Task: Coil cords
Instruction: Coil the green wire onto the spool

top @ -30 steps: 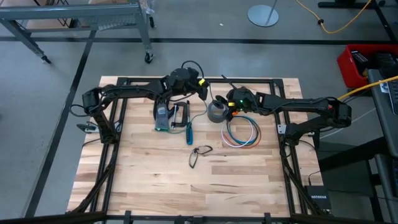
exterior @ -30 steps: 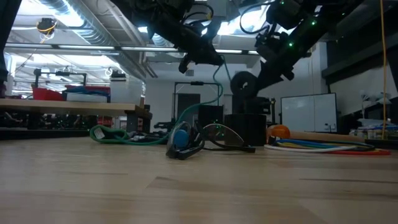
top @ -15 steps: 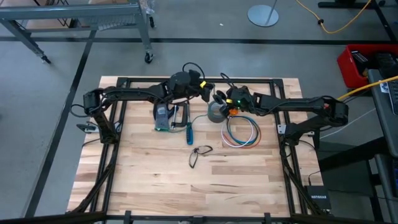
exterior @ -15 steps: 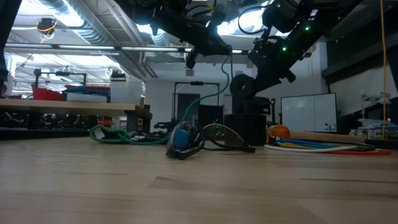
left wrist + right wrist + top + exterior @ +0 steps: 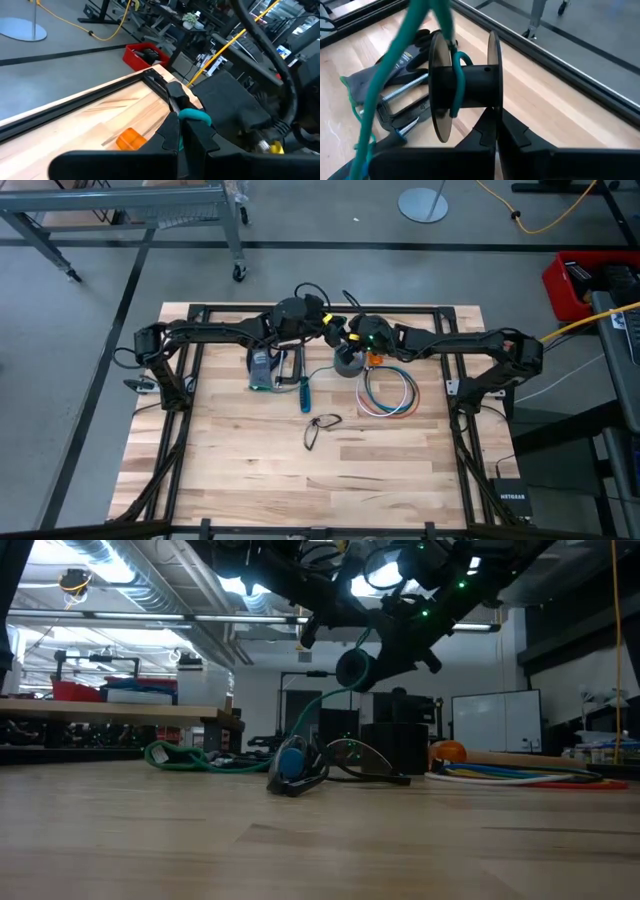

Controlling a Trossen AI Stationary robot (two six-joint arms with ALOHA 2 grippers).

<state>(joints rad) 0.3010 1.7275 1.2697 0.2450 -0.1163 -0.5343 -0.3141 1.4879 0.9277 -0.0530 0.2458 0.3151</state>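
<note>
My right gripper [image 5: 352, 338] is shut on a black spool [image 5: 470, 85], held above the table near its far edge, over the grey tape roll [image 5: 347, 361]. A green cord [image 5: 395, 55] wraps the spool's barrel and trails down [image 5: 335, 695] to the table. My left gripper [image 5: 337, 329] is right beside it, shut on that green cord [image 5: 196, 116]. The cords [image 5: 388, 392], a loose ring of white, blue and red wires, lie flat on the table to the right of the tape roll; no gripper touches them. My left gripper pinches the green cord [image 5: 192, 115] between its two fingers; a short bend of it shows just past the fingertips. The fingers point nearly level toward the table's right, and the cord is held up clear of the table. My right gripper pinches the rim of one spool flange [image 5: 493, 102] between its fingers, coming slanting down from the table's right. The spool is lifted clear, its axis roughly level, with the green cord hanging slack from its barrel [image 5: 454, 95].
A glove and a metal clamp [image 5: 268, 366] lie left of the tape roll, beside a blue-handled tool [image 5: 305, 393]. Safety glasses [image 5: 320, 428] sit mid-table. A small orange object [image 5: 375, 359] is next to the tape roll. The near half of the wooden table [image 5: 300, 480] is open.
My right gripper has carried the spool toward the table's left, up close to my left gripper, rolling a little on the way. My left gripper has edged toward the right. Both stay shut, and the green cord still hangs between them.
</note>
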